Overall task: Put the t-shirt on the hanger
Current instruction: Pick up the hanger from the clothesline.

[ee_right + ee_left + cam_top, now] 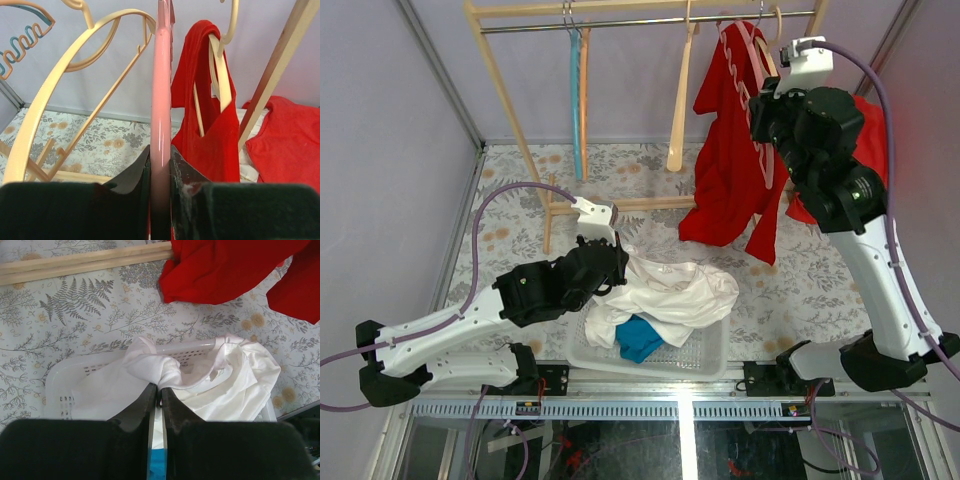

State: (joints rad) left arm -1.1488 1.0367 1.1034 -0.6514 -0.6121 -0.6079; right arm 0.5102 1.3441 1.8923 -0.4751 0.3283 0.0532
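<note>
L tool (159,389) pinches a shirt (235,375) fold, shirt lying in basket (57,382). R tool (160,150) clamps hanger (161,100) up nr rack (620,21). Step: pickup; next prob needs taking hanger off rack, down toward shirt.

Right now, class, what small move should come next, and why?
Probably take the hanger off the rack and down, the left fingers staying shut on a fold of the soft white cotton t-shirt in the white plastic basket. The right fingers hold the thin pale pink plastic hanger aloft, so it must come down to the shirt.
</note>
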